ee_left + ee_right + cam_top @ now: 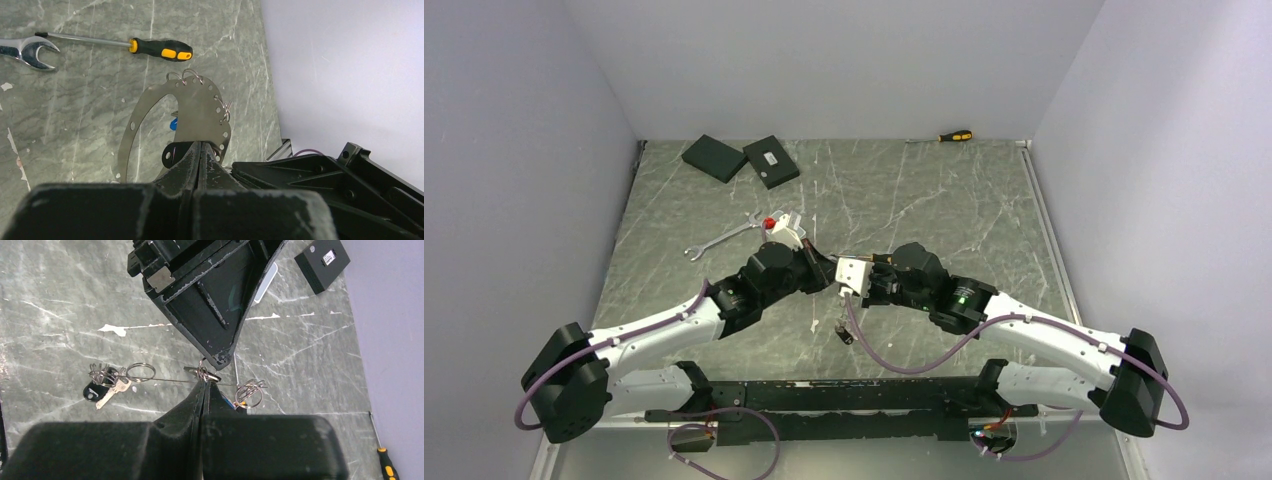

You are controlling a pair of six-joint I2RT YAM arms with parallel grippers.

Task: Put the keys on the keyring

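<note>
The keyring [200, 107] is a flat grey metal hoop with small holes, held upright above the table. My left gripper [201, 145] is shut on a black-headed key in front of it. Small split rings [183, 76] hang along its rim, with a blue key [173, 124] behind it. In the right wrist view the keyring [165, 381] shows edge-on as a thin line. My right gripper [204, 382] is shut on a small split ring [206, 374] at that edge. A black-headed key [95, 390] and a silver key [114, 389] hang at the line's left end. The grippers meet at mid-table [834, 270].
A silver wrench [722, 236] lies left of the grippers and an orange-and-black screwdriver [954, 136] lies by the back wall. Two black boxes [742, 158] sit at the back left. The left wrist view shows a wrench [27, 50] and a screwdriver [160, 49] on the table.
</note>
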